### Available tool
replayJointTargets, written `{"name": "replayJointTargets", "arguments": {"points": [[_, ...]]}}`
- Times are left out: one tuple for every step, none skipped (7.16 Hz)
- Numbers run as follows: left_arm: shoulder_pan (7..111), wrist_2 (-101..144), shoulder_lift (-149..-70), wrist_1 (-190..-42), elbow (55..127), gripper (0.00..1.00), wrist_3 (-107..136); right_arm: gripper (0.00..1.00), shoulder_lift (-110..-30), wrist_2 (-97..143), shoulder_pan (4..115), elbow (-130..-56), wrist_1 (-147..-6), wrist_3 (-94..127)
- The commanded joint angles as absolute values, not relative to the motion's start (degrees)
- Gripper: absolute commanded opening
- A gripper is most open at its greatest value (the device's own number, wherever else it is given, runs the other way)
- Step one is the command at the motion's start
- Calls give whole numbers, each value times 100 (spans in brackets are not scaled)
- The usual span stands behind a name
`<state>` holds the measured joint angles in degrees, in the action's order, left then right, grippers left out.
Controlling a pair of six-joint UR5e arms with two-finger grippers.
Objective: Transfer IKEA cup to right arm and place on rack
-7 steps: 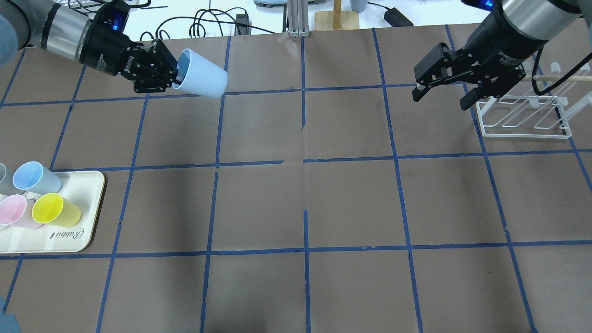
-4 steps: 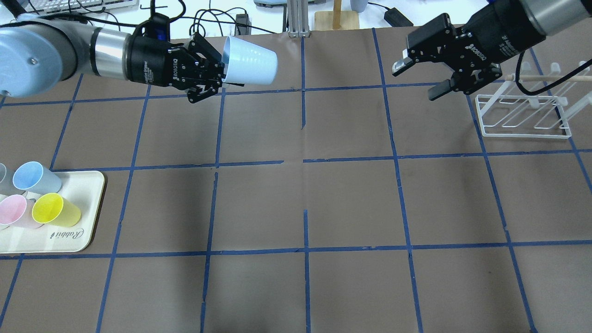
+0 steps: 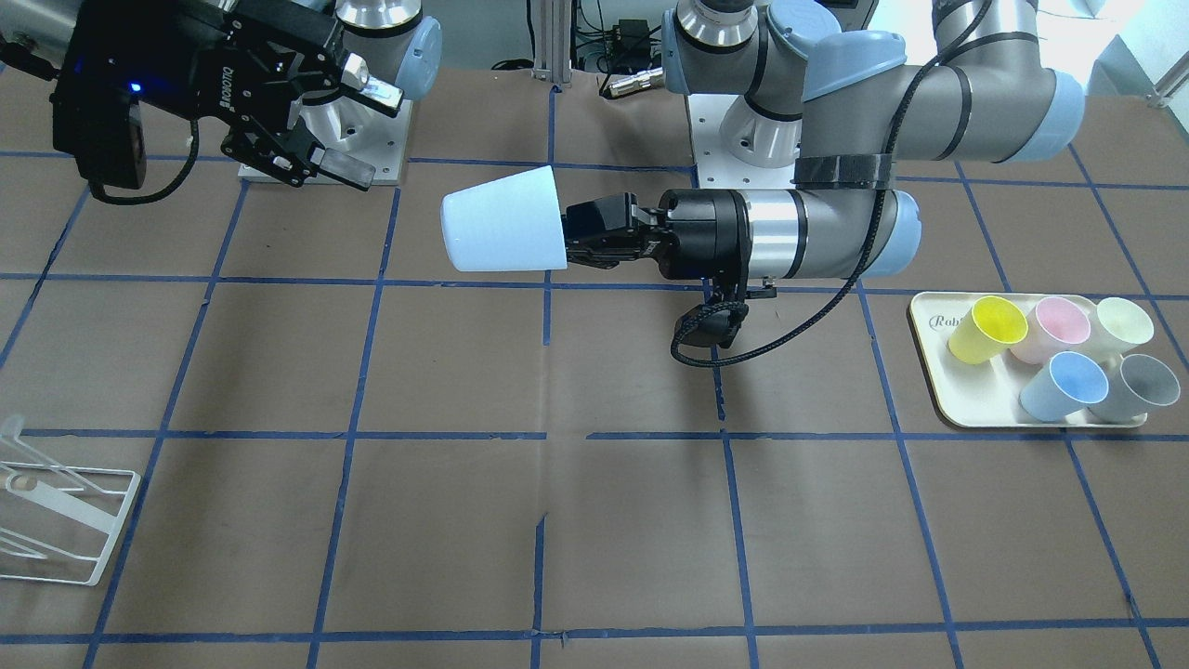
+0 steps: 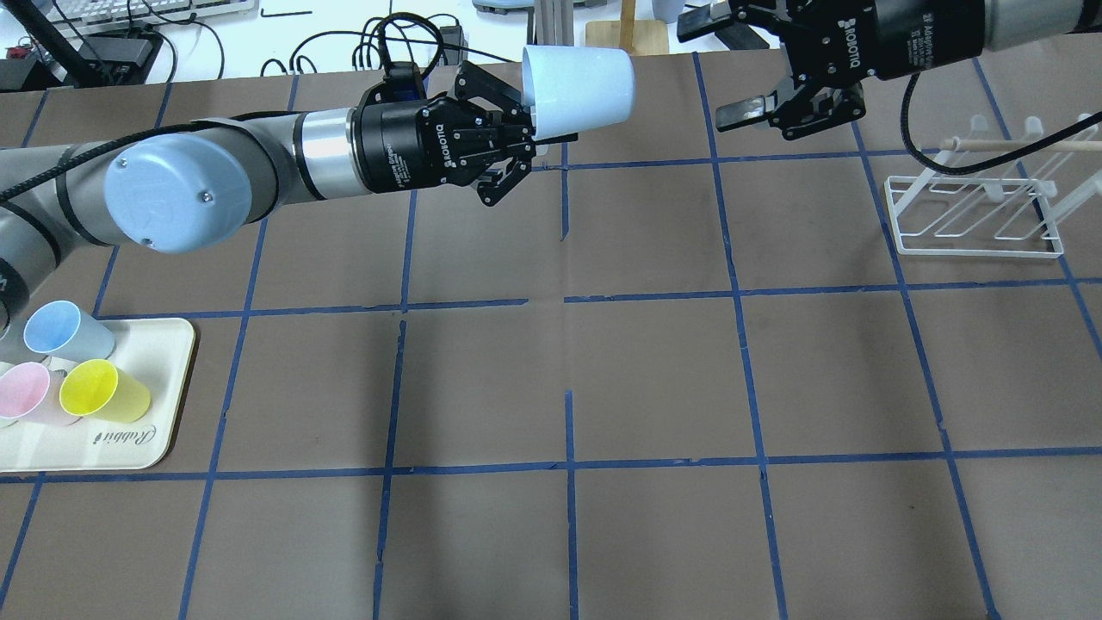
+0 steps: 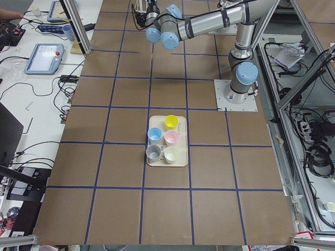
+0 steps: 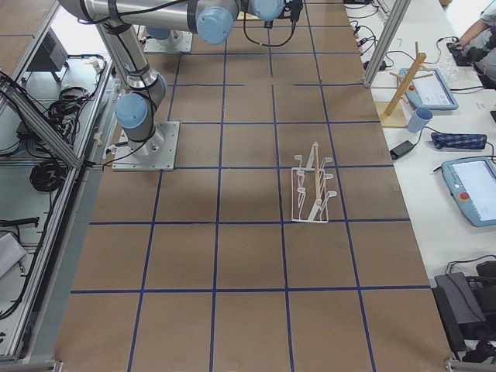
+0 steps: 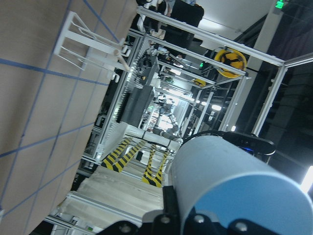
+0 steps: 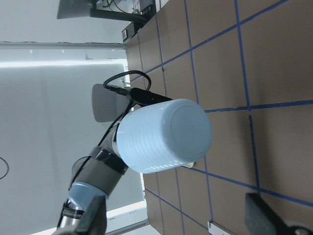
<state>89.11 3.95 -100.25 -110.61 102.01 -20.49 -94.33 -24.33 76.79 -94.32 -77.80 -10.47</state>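
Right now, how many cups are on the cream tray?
5: yellow cup, pink cup, cream cup nearer the robot; blue cup, grey cup farther. None seems hidden.

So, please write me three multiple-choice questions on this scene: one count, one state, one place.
1. How many cups are on the tray? A) two B) three C) five
2. The right claw is: A) open and empty B) shut on a cup C) shut and empty
3. Where is the pale blue cup? A) on the tray B) in the left claw, held sideways C) in the right claw
Answers: 1 C, the yellow cup, pink cup, cream cup, blue cup and grey cup; 2 A, its jaws stand apart with nothing between; 3 B, the left claw grips its rim in the air.
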Motion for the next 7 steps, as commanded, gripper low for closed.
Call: {"name": "replayJointTargets", "arguments": {"points": [[8982, 885, -9976, -11057, 10396, 0, -2048, 100, -9448, -1507, 7673, -9824, -7761, -1151], [8982, 949, -9923, -11057, 10424, 0, -1978, 100, -9422, -1451, 7647, -9878, -7769, -1160], [8974, 958, -9871, -11065, 10433, 0, -1943, 100, -9404, -1433, 7551, -10044, -7804, -1151], [8974, 1158, -9783, -11065, 10398, 0, -1803, 100, -9404, -1424, 7489, -10150, -7839, -1125], [9008, 1265, -9678, -11083, 10441, 0, -1810, 100, -9387, -1389, 7488, -10151, -7866, -1125], [9157, 1266, -9677, -11066, 10441, 0, -1811, 100, -9361, -1084, 7497, -10151, -7953, -1038], [9332, 1266, -9755, -10996, 10433, 0, -1811, 100, -9282, -811, 7506, -10099, -7945, -889]]}}
